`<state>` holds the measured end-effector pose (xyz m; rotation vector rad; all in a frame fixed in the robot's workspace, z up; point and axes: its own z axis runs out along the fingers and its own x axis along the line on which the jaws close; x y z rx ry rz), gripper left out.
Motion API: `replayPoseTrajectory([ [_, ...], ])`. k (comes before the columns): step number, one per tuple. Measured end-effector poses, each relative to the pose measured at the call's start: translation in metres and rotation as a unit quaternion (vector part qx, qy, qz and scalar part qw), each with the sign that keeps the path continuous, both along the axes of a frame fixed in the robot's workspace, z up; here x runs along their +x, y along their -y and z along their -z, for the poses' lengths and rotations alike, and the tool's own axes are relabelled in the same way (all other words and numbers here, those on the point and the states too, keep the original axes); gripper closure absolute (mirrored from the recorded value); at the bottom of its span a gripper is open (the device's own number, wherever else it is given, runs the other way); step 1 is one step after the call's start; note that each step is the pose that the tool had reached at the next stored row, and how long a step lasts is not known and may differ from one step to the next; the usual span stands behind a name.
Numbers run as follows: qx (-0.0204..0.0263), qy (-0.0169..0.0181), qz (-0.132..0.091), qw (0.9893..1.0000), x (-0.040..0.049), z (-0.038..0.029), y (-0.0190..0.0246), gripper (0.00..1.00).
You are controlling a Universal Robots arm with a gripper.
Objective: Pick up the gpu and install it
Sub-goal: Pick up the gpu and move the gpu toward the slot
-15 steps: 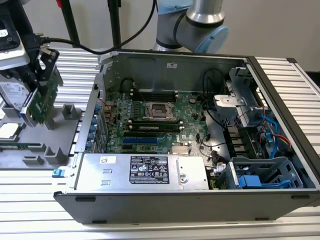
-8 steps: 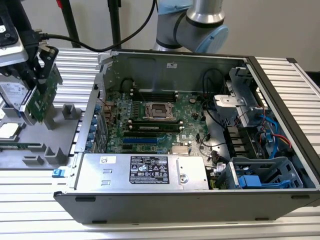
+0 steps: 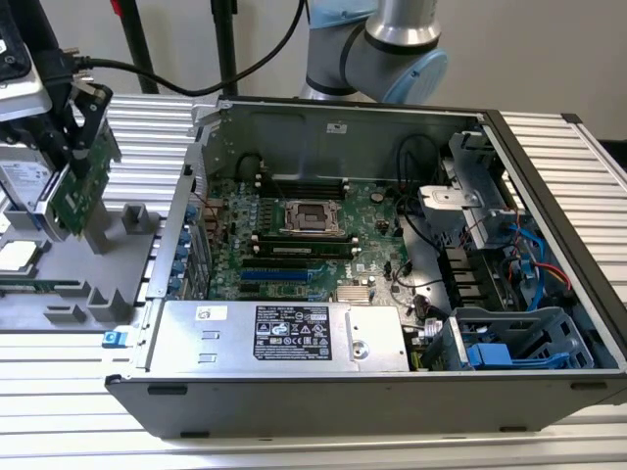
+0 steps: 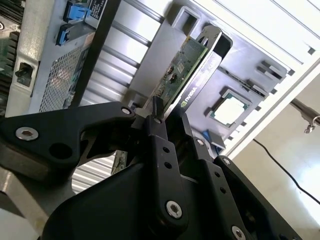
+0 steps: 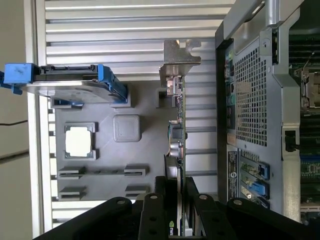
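One ribbed table [image 3: 549, 137] is seen to carry everything; on it an open case [image 3: 323, 411] is set across the middle of the exterior view, its motherboard [image 3: 377, 211] laid bare inside. Toward the exterior view's left a grey tray [image 3: 69, 294] is placed beside the case; over that tray the gpu [image 3: 80, 196] is held, outside the case wall and well apart from the motherboard.

The gpu is judged light and stiff but fragile: a thin green card with small parts on its face, likely to be harmed by bending or by pressure on those parts; its plain edges and the silver bracket [image 5: 180, 55] are judged the safest places to be gripped, and its smooth faces may prove slippery under hard pads.

In both wrist views the card is seen edge-on between the two black fingers [image 4: 162, 145] of the gripper [image 4: 169, 116]; the jaws are closed on the gpu, one pad pressed to each face, near the middle of the card's length; the rest of the card is seen to project on both sides of the fingers, with the bracket at one end. In the exterior view the card is seen about upright; whether its lower edge touches the tray cannot be told.

In the first wrist view a drive [image 5: 65, 82] in a blue caddy and a small chip [image 5: 80, 141] are seen on the tray, apart from the card.
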<state>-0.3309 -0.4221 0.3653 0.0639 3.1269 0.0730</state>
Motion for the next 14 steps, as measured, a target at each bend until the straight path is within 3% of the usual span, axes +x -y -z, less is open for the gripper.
replayPoseTrajectory([
  [14, 0.0, 0.0, 0.0, 1.0, 0.0, -0.006, 0.0, 1.0],
])
